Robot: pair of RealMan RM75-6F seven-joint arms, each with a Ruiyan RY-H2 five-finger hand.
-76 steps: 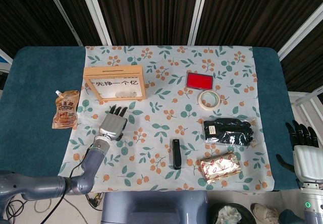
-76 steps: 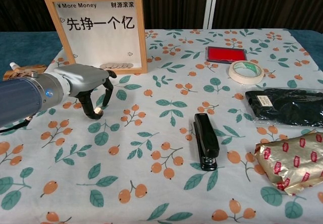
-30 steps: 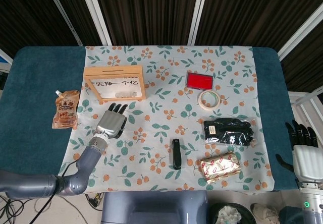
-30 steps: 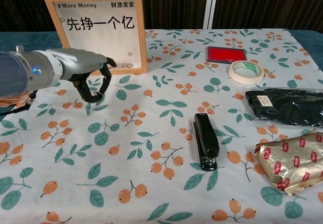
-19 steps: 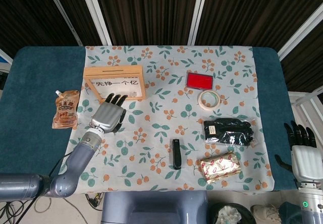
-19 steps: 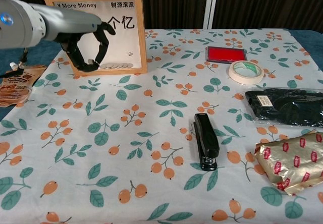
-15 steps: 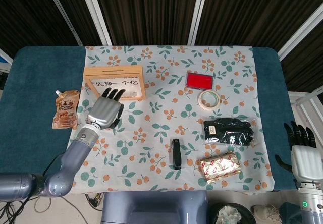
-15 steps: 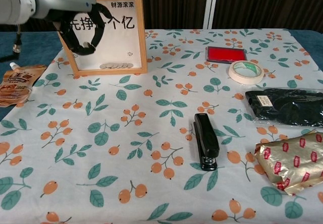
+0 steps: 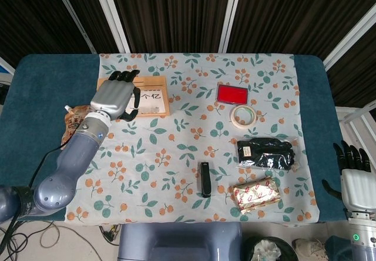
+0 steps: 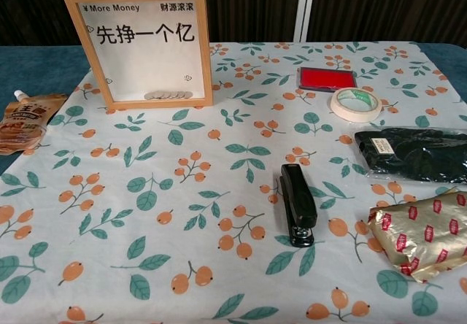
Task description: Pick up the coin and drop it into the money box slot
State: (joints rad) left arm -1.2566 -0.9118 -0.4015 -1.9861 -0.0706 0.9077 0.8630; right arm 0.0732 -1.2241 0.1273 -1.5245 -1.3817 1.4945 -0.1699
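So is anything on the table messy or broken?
Nothing looks broken or spilled. The money box stands upright with coins lying in its bottom. The stapler, tape roll and snack pouch lie flat on the table. The gold packet is crinkly, but that looks like ordinary wrapping.

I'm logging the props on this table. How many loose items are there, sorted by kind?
Money box: 1
Sauce pouch: 1
Red ink pad: 1
Tape roll: 1
Stapler: 1
Black packet: 1
Gold-wrapped pack: 1
Total: 7
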